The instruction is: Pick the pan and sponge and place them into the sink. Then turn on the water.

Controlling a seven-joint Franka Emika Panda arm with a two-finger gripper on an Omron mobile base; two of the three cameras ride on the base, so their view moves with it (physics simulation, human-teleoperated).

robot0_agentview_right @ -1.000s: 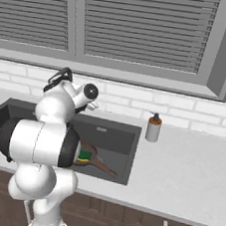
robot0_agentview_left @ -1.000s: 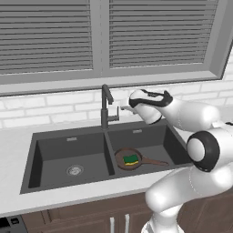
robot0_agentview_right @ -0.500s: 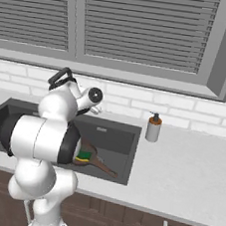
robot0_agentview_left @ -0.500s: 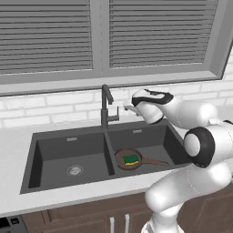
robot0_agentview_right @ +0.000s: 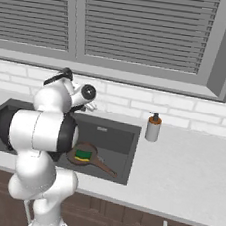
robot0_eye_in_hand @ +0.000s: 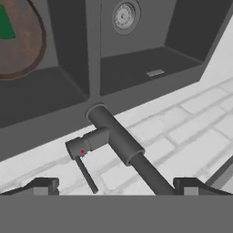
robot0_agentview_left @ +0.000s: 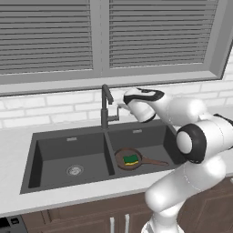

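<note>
The dark-brown pan [robot0_agentview_left: 122,159] lies in the right basin of the dark grey sink [robot0_agentview_left: 32,157], its thin handle pointing right. On the pan rests the green-topped sponge [robot0_agentview_left: 131,159], which is also in the right base view as the sponge [robot0_agentview_right: 83,155] on the pan [robot0_agentview_right: 75,156]. The slim dark faucet [robot0_agentview_left: 105,107] rises behind the centre divider, and no water runs from it. My gripper [robot0_agentview_left: 122,107] hovers open just right of the faucet neck. In the hand view the faucet [robot0_eye_in_hand: 123,145] and its small side lever [robot0_eye_in_hand: 85,174] stand between my open fingertips [robot0_eye_in_hand: 43,185].
A beige soap bottle [robot0_agentview_right: 153,128] stands on the counter right of the sink [robot0_agentview_right: 129,159]. A white brick wall and a window sill run close behind the faucet. The left basin holds a round metal drain [robot0_agentview_left: 74,170].
My hand has drifted a little left, closer to the faucet. The jaws have stayed open, and pan and sponge have not moved.
</note>
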